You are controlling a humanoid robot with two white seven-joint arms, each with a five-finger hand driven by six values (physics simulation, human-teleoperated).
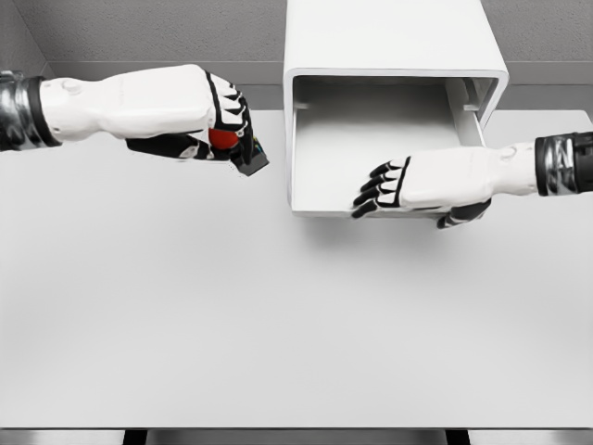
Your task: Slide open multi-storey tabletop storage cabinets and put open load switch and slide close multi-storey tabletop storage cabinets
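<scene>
At ten o'clock above the table (pixel 278 324), your left hand (pixel 218 116) is curled tight around the load switch (pixel 230 141), red and black. At two o'clock: cabinet (pixel 394 56), drawer (pixel 371 148) pulled out, right hand (pixel 394 185) apparently resting loose-fingered on its front lip. Risk: that hand blocks the drop, or the switch clips the drawer wall.

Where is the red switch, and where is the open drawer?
load switch (pixel 223 139), head view, its red part between the left hand's fingers.
drawer (pixel 361 139), head view, its bare inside floor.

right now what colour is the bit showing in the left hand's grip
Red, with a black part below; the load switch in the left hand, head view.
</scene>
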